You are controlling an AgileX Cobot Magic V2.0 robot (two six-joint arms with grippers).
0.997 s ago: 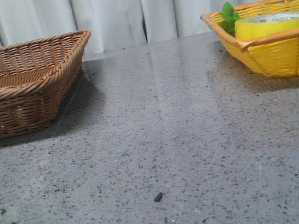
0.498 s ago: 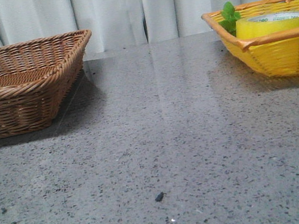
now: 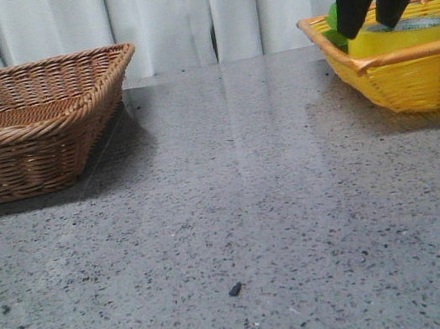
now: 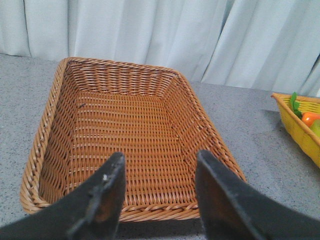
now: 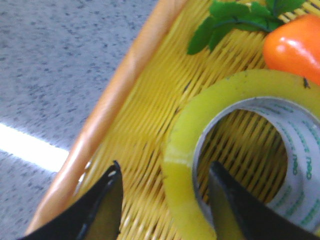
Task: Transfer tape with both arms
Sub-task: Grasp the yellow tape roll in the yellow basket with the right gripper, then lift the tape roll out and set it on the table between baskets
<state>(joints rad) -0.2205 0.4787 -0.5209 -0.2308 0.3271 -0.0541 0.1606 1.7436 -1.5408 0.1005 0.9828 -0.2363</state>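
Observation:
The tape, a yellow roll with a white core and green print, lies flat in the yellow basket at the right. It also shows in the right wrist view. My right gripper is open just above the roll, one finger outside its near wall and one over the core hole. My left gripper is open and empty above the near rim of the brown wicker basket; it does not show in the front view.
The brown wicker basket stands at the left of the grey speckled table. An orange carrot with green leaves lies in the yellow basket behind the tape. A small dark speck lies near the table's front.
My right gripper has come down into the front view above the tape in the yellow basket; before, no gripper showed. The tape and baskets have not moved.

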